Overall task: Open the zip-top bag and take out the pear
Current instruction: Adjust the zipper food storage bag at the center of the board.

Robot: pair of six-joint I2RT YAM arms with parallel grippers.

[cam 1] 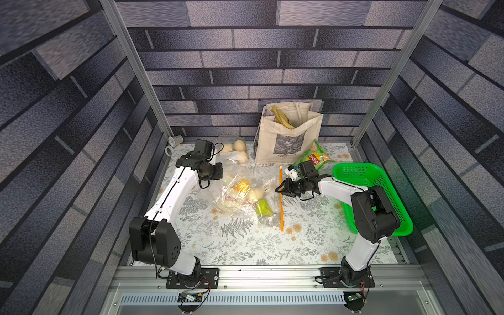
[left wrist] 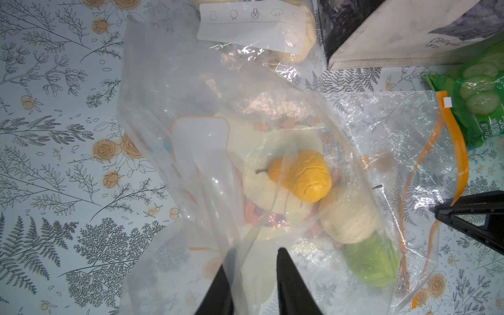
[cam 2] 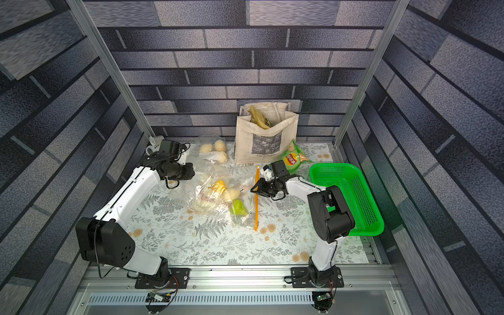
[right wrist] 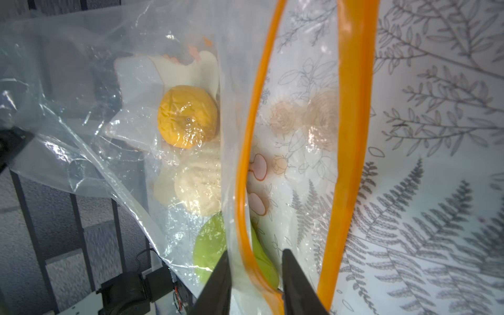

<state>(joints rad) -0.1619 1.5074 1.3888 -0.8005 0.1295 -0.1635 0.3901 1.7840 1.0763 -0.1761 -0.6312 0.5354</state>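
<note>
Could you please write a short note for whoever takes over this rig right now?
Left hand: part open over the plastic of the zip-top bag, at the end away from the zip.
Right hand: jaws straddle one lip of the orange zip; a firm grip is not clear.
Green pear: inside the bag, just behind the mouth.
Done: the zip lips are parted.
Left: widen the mouth if needed and take the pear out.
</note>
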